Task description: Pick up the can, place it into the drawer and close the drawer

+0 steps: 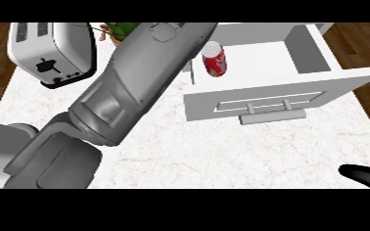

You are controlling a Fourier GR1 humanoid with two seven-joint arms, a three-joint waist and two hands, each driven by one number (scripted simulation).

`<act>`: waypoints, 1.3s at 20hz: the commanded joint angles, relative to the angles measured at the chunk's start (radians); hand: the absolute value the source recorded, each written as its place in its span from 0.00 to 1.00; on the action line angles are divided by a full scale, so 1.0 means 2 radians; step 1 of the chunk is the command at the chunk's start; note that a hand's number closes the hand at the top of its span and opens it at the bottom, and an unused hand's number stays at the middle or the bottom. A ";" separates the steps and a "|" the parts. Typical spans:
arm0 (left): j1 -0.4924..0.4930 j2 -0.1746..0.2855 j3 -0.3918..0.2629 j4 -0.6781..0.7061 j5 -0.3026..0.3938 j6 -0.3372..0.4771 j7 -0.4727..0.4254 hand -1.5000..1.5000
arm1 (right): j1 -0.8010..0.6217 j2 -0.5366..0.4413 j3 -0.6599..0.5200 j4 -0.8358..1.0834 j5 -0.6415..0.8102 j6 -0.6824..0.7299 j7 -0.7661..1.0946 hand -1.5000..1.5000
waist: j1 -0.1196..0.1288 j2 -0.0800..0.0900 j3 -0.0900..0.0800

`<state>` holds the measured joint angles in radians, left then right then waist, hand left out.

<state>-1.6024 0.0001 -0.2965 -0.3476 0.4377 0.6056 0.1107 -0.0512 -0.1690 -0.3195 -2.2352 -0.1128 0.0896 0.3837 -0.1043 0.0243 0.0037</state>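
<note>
Can (pixel 215 58) is inside the open drawer (pixel 318 85), in its left part just beside the left wall. It looks upright, silver lid up. So I read the place step as done; closing is what's left.

Handling, my read: a thin metal can, light, stiff along its height, but the side wall dents if over-squeezed. The smooth printed skin makes it slippery. If I need a regrip, I wrap round the middle of the red body, not the lid rim. It's tall and narrow, so it tips on a sideways knock. Worth minding when the drawer front gets pushed.

Left forearm (pixel 137 83) runs from lower left across the table (pixel 217 151) up to the drawer's left corner. Its wrist end is right beside the can. I see nothing of the left robot hand, so I can't tell if it's released or grasping, or whether it touches the can.

Right robot hand (pixel 356 173) shows only as a black tip at the lower right edge, over the table, well apart from the drawer. It holds nothing I can see; open or clenched, can't tell.

Drawer handle (pixel 271 108) is unobstructed and faces me. Toaster (pixel 51 54) is far left, out of the way.
</note>
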 commanded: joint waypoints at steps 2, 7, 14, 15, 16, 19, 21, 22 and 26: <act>-0.004 0.000 -0.011 0.015 0.016 0.017 -0.011 0.00 | 0.005 -0.006 0.006 -0.002 0.033 0.004 -0.023 0.00 | 0.002 0.000 0.000; -0.015 0.000 -0.007 0.015 0.039 0.022 -0.026 0.00 | -0.021 -0.031 0.029 -0.001 0.058 0.022 -0.034 0.00 | -0.001 0.002 0.000; -0.024 0.000 0.006 0.016 0.073 0.030 -0.033 0.00 | -0.065 -0.076 0.059 0.071 0.160 0.034 -0.101 0.00 | 0.006 0.007 0.000; -0.010 0.000 0.012 0.021 0.072 0.017 -0.054 0.00 | -0.070 -0.073 0.086 0.053 0.191 0.028 -0.077 0.00 | 0.015 0.005 -0.001; -0.022 0.000 0.008 0.020 0.075 0.022 -0.047 0.00 | -0.073 -0.084 0.089 0.053 0.202 0.033 -0.081 0.00 | 0.010 0.004 -0.001; -0.032 0.000 0.007 0.020 0.083 0.022 -0.040 0.00 | -0.092 -0.084 0.126 0.108 0.275 0.014 -0.115 0.00 | 0.018 0.006 0.000; -0.018 0.000 0.010 0.022 0.088 0.024 -0.056 0.00 | -0.096 -0.086 0.145 0.119 0.305 0.011 -0.113 0.00 | 0.022 0.002 -0.001; -0.003 0.000 0.000 0.014 0.084 0.014 -0.068 0.00 | -0.123 -0.089 0.146 0.166 0.325 -0.003 -0.136 0.00 | 0.033 0.003 -0.001; -0.030 0.000 0.002 0.031 0.078 0.019 -0.057 0.00 | -0.134 -0.074 0.194 0.220 0.389 -0.028 -0.151 0.00 | 0.037 0.000 -0.001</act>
<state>-1.6506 0.0001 -0.2916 -0.2984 0.5964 0.6547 0.0067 -0.2729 -0.3239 0.0037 -1.9076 0.5539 0.0727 0.1221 -0.0452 0.0268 0.0022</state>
